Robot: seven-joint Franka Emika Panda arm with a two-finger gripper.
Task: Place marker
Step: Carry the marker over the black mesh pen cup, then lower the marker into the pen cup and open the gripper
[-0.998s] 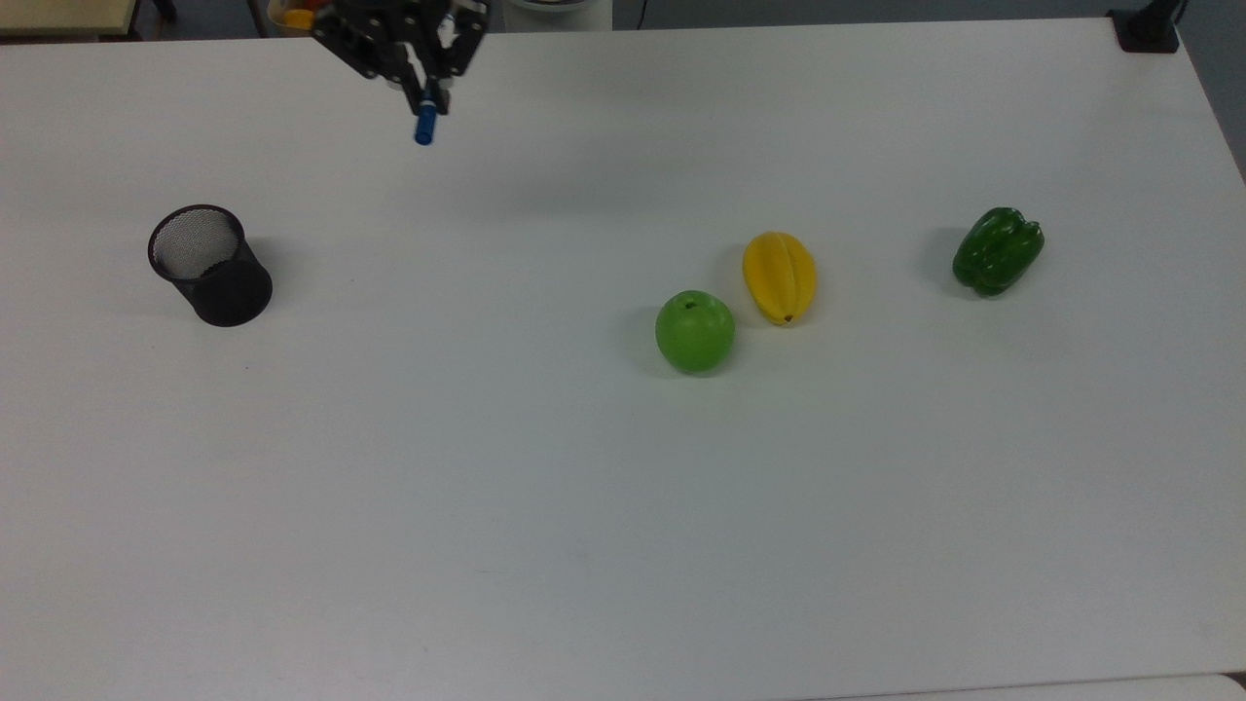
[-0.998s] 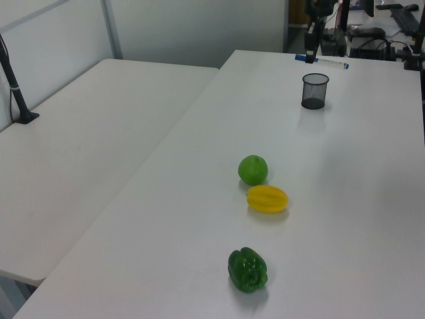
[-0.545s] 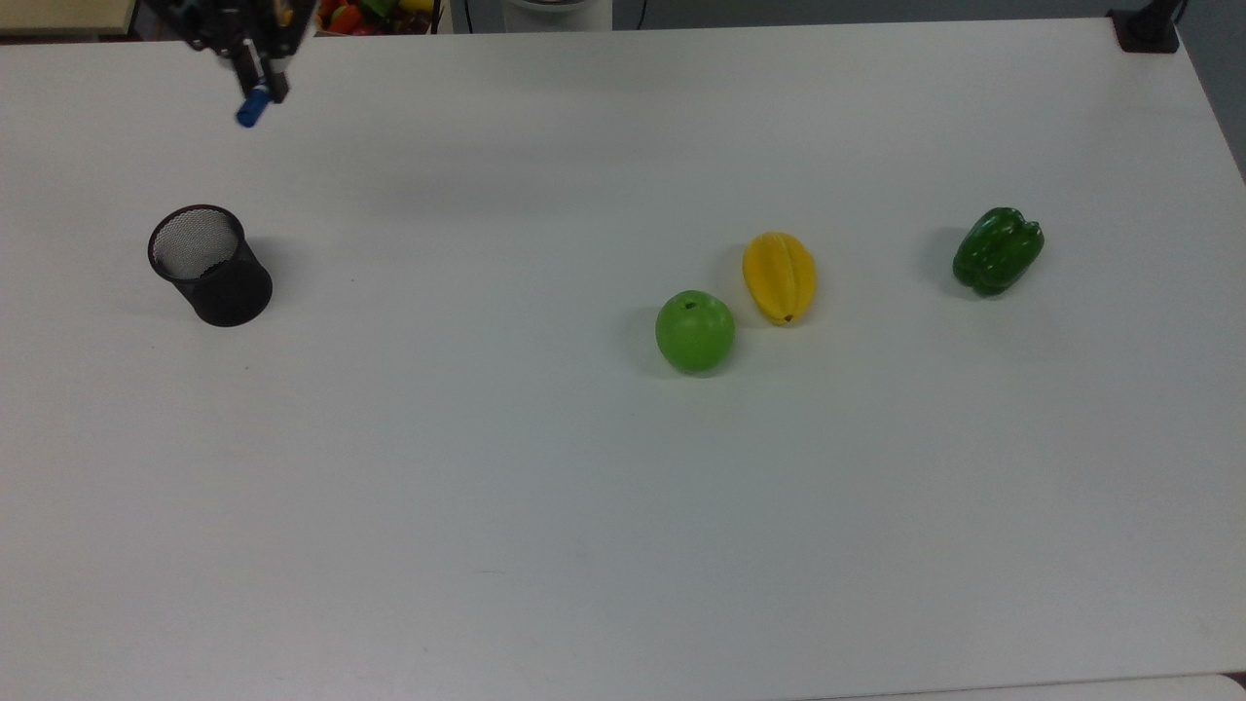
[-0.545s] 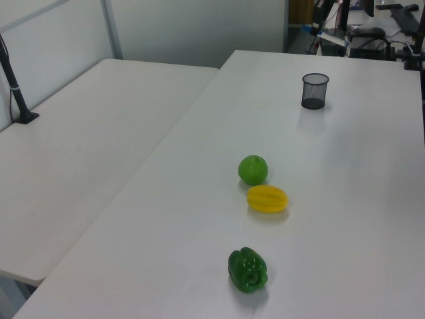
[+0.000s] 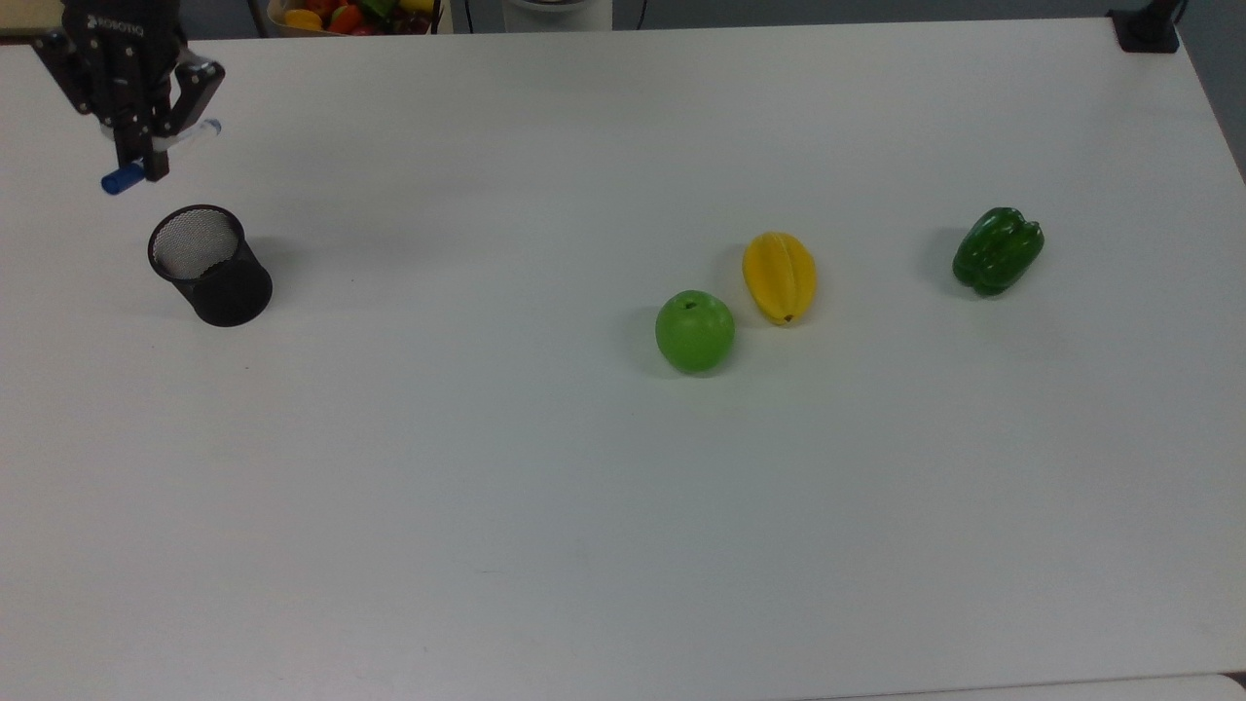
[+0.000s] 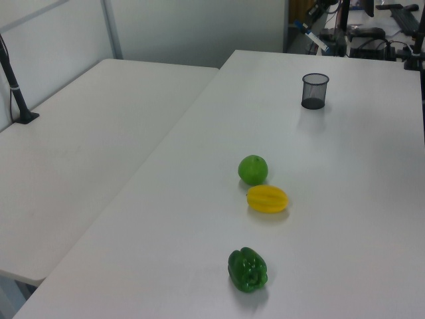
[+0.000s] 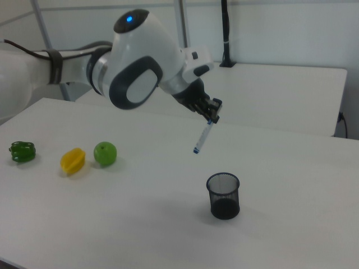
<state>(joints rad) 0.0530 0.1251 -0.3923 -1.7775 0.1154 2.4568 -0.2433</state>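
Marker (image 7: 204,136) hangs tilted in the air above your white table (image 5: 623,467), its upper end pinched between the closed fingers of the gripper (image 7: 212,116). In the right view its lower tip slants down and toward the right view's left, well clear of the surface. In the top view you see the blue cap (image 5: 122,180) jutting from the gripper (image 5: 146,161) just above the black mesh cup (image 5: 208,264), near it but apart. The cup stands upright on the table. Well apart from it you have a green apple (image 5: 694,331) just beside a yellow star fruit (image 5: 779,276), with a green bell pepper (image 5: 998,249) farther toward the top view's right. In the left view a second white table (image 6: 86,153) adjoins yours, a black pole (image 6: 16,86) clamped at its edge, with pale wall panels behind.
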